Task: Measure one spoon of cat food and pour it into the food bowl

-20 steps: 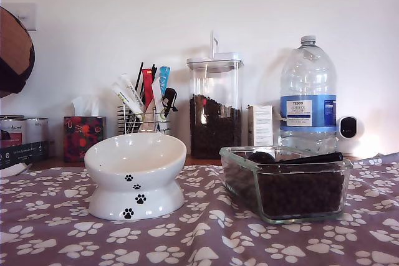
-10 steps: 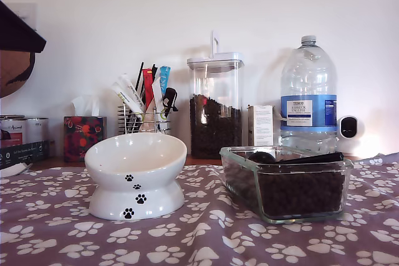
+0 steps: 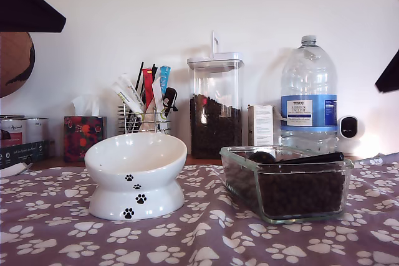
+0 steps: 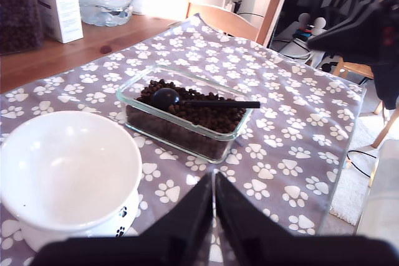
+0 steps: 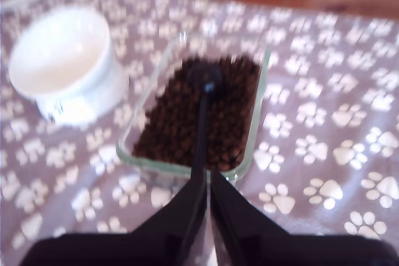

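Note:
The white food bowl [image 3: 134, 166] with black paw prints stands on the paw-print cloth at the exterior view's left. To its right a clear glass dish [image 3: 240, 179] holds dark cat food [image 3: 299, 194]. The black spoon [image 3: 305, 158] lies on the kibble. My first gripper [image 4: 214, 182] is shut and empty, hovering near the bowl [image 4: 62, 160] and facing the spoon [image 4: 187, 101]. My second gripper [image 5: 207, 179] is shut and empty, above the handle end of the spoon [image 5: 202, 110], with the bowl [image 5: 59, 51] beyond. Dark arm parts show at the upper left [image 3: 25, 4] and right edge [image 3: 389, 76] of the exterior view.
Behind stand a tall clear canister of kibble [image 3: 214, 107], a big water bottle [image 3: 308, 95], a wire rack of utensils [image 3: 144, 107], a tissue box [image 3: 82, 136], cans [image 3: 25, 132] and a small white box [image 3: 262, 125]. A wooden chair [image 4: 240, 4] stands past the table's end.
A dark arm part has come into the exterior view's upper left and grown. Another has appeared at that view's right edge. Bowl, dish and spoon have not moved.

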Available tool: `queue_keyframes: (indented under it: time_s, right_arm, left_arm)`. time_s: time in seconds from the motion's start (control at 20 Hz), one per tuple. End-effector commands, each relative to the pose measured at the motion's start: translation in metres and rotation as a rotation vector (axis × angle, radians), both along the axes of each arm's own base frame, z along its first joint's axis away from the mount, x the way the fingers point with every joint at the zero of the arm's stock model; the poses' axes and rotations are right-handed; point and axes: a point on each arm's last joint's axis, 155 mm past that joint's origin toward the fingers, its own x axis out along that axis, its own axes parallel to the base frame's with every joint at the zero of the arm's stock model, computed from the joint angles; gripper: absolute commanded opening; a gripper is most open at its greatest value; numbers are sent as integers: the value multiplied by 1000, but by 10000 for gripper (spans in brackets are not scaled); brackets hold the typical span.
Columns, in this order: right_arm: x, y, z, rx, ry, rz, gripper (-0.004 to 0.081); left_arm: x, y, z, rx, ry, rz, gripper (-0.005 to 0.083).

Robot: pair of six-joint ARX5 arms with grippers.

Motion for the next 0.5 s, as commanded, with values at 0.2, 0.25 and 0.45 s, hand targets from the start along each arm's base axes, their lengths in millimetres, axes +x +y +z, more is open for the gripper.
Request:
queue_keyframes:
  time_s: [0.2, 0.25, 0.45]
  right_arm:
    - [21, 22, 15, -71, 7, 91, 127]
    - [24, 27, 12, -76, 22, 104, 147]
    - [41, 38, -1, -114, 59, 136, 166]
  left_arm:
    - [-1, 0, -8, 7, 15, -3, -19]
    - [-1, 0, -8, 7, 14, -3, -19]
    - [-1, 0, -8, 8, 17, -3, -19]
